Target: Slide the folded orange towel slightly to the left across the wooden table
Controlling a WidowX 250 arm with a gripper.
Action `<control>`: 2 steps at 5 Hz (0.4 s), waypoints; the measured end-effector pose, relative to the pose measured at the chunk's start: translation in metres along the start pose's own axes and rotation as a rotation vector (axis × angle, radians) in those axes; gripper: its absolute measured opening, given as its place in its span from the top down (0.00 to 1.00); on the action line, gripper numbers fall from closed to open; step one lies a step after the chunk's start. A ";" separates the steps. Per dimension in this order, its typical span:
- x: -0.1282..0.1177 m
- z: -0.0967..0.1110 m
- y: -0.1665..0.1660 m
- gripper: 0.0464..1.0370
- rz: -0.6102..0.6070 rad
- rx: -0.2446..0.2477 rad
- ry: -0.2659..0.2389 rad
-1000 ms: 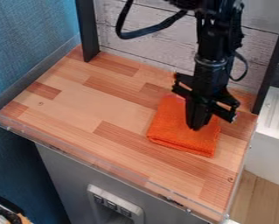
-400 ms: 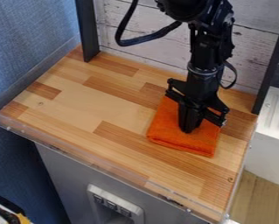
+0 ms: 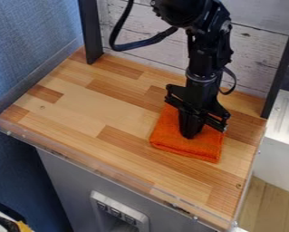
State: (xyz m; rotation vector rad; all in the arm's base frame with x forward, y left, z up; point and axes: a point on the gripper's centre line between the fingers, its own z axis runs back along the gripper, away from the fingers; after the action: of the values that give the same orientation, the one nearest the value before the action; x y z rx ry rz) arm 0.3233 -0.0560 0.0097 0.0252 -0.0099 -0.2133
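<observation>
Wood-block tabletop (image 3: 80,106), patchwork of light and darker strips; folded orange cloth (image 3: 185,147) lying on it.

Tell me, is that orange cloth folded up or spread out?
Folded: the orange cloth lies as a compact, thick pad, with stacked layers along its near edge, beneath the claw.

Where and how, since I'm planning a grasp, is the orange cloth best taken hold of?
Probably by the layered front edge of the orange cloth, pinched from above: it lies folded flat on the wooden tabletop, with that edge exposed in front of the gripper.
</observation>
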 end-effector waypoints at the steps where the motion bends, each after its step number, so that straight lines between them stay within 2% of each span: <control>1: -0.013 0.000 0.008 0.99 0.051 0.000 -0.005; 2: -0.024 0.001 0.015 0.99 0.092 -0.005 0.006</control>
State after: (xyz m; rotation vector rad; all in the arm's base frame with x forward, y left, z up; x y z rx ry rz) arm 0.3034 -0.0360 0.0114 0.0203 -0.0047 -0.1212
